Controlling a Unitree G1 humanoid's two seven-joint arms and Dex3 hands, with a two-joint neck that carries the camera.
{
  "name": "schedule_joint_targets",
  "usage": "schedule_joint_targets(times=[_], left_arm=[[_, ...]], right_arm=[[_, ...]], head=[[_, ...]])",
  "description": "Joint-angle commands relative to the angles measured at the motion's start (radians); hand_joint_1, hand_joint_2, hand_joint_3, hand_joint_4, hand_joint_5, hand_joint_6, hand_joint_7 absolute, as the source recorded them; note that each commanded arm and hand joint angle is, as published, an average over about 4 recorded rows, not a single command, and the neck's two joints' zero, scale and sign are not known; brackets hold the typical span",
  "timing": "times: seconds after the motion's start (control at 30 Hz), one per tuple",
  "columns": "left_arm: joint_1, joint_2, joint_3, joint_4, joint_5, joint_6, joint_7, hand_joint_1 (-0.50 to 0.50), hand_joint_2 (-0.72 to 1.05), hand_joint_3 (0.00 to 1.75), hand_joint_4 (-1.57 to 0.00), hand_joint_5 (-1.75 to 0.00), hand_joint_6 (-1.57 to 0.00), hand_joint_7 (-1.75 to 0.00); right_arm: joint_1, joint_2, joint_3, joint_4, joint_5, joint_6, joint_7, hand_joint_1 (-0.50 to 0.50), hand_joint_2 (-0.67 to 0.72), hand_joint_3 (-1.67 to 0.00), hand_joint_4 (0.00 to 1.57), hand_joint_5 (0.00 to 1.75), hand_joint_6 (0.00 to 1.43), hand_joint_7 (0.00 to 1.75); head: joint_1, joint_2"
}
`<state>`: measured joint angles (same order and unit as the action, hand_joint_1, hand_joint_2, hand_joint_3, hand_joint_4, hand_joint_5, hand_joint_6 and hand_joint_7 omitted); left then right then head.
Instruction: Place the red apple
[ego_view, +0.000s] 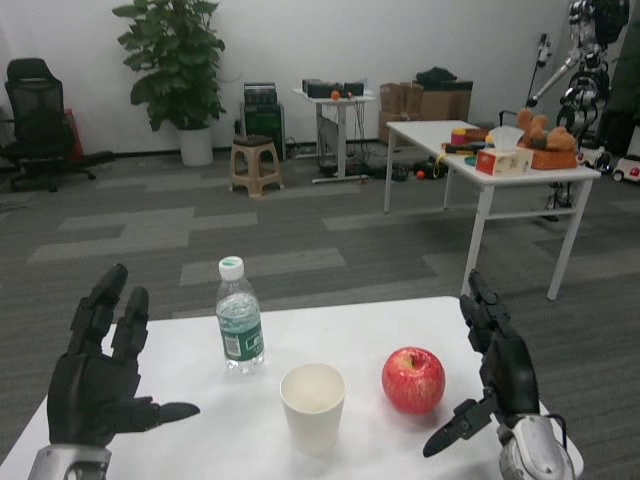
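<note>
Red apple (413, 380) upright on the white table (360, 325), toward the right front part of the top, stem dimple up, touched by nothing. Just left of it, a white paper cup (313, 403), open mouth up, inside pale and apparently empty. Further left and a little back, a clear water bottle (239, 318) standing upright, white cap on, green label round the middle, contents hard to judge through the plastic. Right hand (500, 385) just beside the apple on its right, clear of it, fingers close together and pointing up, thumb stretched toward the apple's lower side, holding nothing. Left hand (100, 375) raised over the table's left front corner, well apart from the bottle, fingers splayed wide, thumb out to the right, holding nothing. Beyond the table, grey carpet (300, 225) in lighter and darker bands. At the back wall, a large potted plant (175, 65) in a white pot, a black office chair (35, 125) at far left, a small beige stool (255, 165), a narrow desk with equipment (330, 125), cardboard boxes (420, 102). On the right, a second white table (480, 165) with a tissue box and assorted small items too small to tell apart, and another robot (590, 55) standing behind it.
</note>
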<state>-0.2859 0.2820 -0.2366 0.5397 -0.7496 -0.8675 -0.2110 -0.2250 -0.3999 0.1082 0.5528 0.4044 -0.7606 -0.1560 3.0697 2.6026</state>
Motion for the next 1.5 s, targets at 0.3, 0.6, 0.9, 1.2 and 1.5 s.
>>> schedule_joint_targets(times=[0.3, 0.6, 0.9, 1.2, 1.5], left_arm=[[0.005, 0.022, 0.016, -0.034, -0.001, -0.002, -0.001, -0.30, 0.16, 0.04, 0.00, 0.00, 0.00, -0.35], [-0.021, 0.103, 0.038, -0.096, 0.012, 0.014, -0.001, -0.30, 0.16, 0.00, 0.00, 0.00, 0.00, -0.35], [-0.039, 0.160, 0.038, -0.127, 0.013, 0.044, -0.001, -0.30, 0.16, 0.00, 0.00, 0.00, 0.00, -0.35], [-0.061, 0.169, 0.018, -0.133, 0.015, 0.068, -0.005, -0.30, 0.16, 0.02, 0.00, 0.00, 0.00, -0.38], [-0.072, 0.169, 0.010, -0.128, 0.013, 0.073, -0.005, -0.30, 0.16, 0.00, 0.00, 0.00, 0.00, -0.38]], right_arm=[[0.022, -0.034, -0.076, -0.372, 0.011, -0.005, -0.084, -0.46, 0.49, 0.00, 0.00, 0.00, 0.00, 0.00], [-0.002, -0.097, 0.002, -0.498, 0.013, 0.016, -0.086, -0.46, 0.41, 0.00, 0.00, 0.00, 0.00, 0.00], [-0.011, -0.174, 0.072, -0.501, 0.020, 0.028, -0.053, -0.46, 0.34, 0.00, 0.00, 0.00, 0.00, 0.00], [-0.010, -0.179, 0.067, -0.495, 0.021, 0.029, -0.017, -0.46, 0.34, 0.00, 0.00, 0.00, 0.00, 0.00], [-0.011, -0.180, 0.072, -0.491, 0.021, 0.030, -0.008, -0.46, 0.34, 0.00, 0.00, 0.00, 0.00, 0.00]], head=[[0.013, 0.008], [0.029, 0.017], [0.060, -0.041], [0.052, -0.070], [0.048, -0.070]])
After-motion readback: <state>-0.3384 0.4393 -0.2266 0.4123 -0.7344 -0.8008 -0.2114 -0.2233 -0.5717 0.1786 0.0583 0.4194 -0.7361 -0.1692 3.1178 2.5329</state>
